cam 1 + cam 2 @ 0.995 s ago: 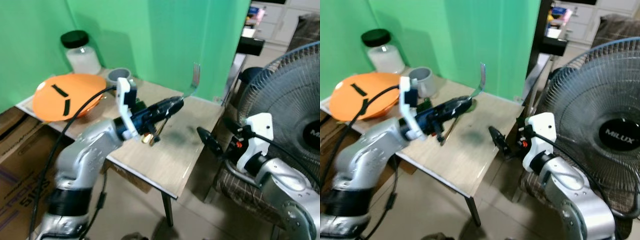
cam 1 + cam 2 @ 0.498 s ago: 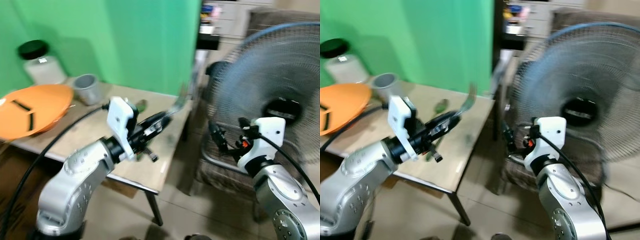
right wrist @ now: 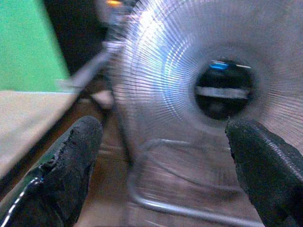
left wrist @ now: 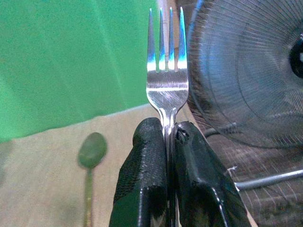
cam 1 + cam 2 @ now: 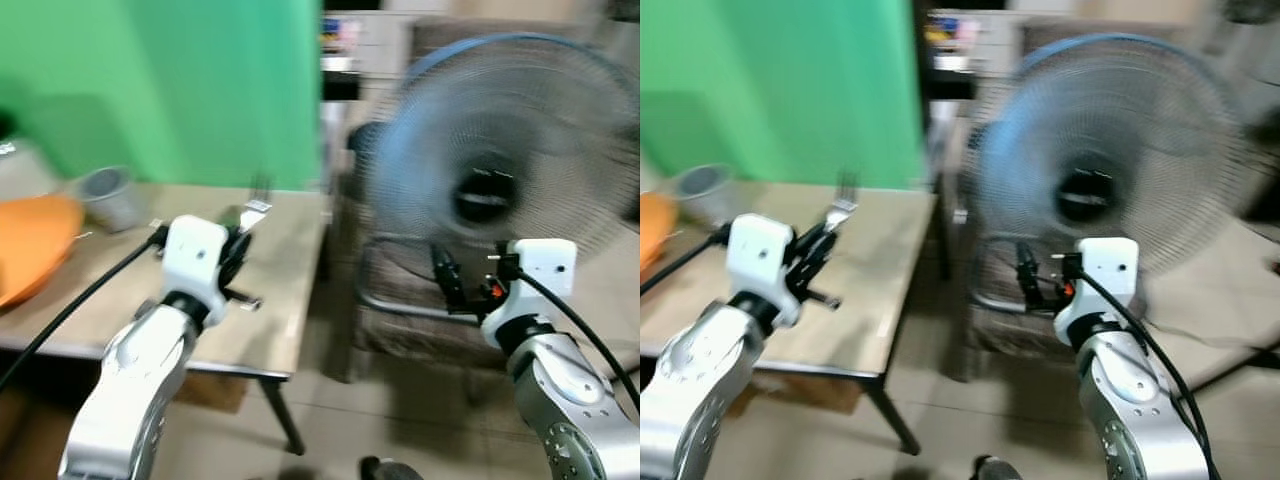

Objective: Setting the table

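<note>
Swung right from table [image 5: 285, 300] toward fan [image 5: 500, 180]; left gripper [image 4: 165, 137] clamped on fork [image 4: 164, 71], right gripper [image 3: 165, 156] spread empty; mid-carry, place-spot needed next.

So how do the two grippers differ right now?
The left gripper is shut on a fork, tines pointing outward, while the right gripper is open and holds nothing. The left gripper hovers above the wooden table; the right gripper is off the table's side, facing the fan. Both have two black fingers.
</note>
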You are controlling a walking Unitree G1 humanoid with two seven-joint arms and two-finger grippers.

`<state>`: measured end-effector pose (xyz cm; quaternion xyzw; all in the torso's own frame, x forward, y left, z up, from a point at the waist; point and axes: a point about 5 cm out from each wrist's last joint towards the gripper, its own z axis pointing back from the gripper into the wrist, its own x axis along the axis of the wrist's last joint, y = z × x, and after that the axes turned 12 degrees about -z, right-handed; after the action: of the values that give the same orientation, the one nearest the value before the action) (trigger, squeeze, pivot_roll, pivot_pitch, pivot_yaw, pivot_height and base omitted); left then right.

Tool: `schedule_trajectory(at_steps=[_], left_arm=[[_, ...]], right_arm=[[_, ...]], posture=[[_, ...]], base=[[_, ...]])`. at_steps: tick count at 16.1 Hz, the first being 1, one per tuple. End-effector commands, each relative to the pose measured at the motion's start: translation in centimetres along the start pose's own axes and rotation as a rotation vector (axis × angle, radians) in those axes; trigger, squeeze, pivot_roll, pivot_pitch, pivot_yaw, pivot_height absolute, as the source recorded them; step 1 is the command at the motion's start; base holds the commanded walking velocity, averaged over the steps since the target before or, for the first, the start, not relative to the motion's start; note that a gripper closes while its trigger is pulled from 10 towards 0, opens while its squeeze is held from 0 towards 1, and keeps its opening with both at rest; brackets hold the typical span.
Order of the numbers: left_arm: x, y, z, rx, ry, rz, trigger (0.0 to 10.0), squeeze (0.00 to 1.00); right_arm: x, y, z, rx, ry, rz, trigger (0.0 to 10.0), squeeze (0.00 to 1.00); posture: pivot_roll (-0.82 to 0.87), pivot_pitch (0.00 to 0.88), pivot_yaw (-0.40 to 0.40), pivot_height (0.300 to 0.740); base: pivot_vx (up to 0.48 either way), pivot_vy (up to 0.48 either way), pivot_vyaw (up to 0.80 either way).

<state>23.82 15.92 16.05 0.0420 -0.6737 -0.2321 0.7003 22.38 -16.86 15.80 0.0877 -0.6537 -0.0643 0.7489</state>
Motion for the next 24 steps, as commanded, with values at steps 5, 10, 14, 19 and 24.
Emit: schedule_trajectory(at_steps=[5, 10, 14, 19, 24], left_arm=[[0.6, 0.3, -0.2, 0.053, -0.034, -0.028, 10.0, 0.00], [0.8, 0.5, -0.5, 0.097, -0.058, 0.002, 10.0, 0.00], [0.9, 0.5, -0.7, 0.109, -0.064, 0.005, 10.0, 0.00], [1.1, 0.9, -1.0, 0.154, -0.085, 0.063, 10.0, 0.00], [1.1, 1.4, -1.0, 0.172, -0.090, 0.078, 10.0, 0.00]], right_arm=[[-0.2, -0.3, -0.4, -0.038, 0.007, 0.006, 10.0, 0.00], [0.1, -0.2, -0.8, -0.026, 0.003, 0.013, 10.0, 0.00], [0.4, 0.0, -1.1, -0.021, -0.006, 0.026, 10.0, 0.00], [0.7, -0.1, -1.8, -0.065, -0.007, 0.013, 10.0, 0.00], [1.3, 0.4, -2.4, -0.027, -0.031, 0.038, 10.0, 0.00]], posture=[[-0.01, 0.000, 0.060, 0.740], [-0.01, 0.000, 0.050, 0.740], [-0.02, 0.000, 0.047, 0.740], [-0.01, 0.000, 0.035, 0.740], [0.00, 0.000, 0.026, 0.740]], base=[[0.000, 0.000, -0.80], [0.000, 0.000, -0.80], [0.000, 0.000, -0.80], [0.000, 0.000, -0.80], [0.000, 0.000, -0.80]])
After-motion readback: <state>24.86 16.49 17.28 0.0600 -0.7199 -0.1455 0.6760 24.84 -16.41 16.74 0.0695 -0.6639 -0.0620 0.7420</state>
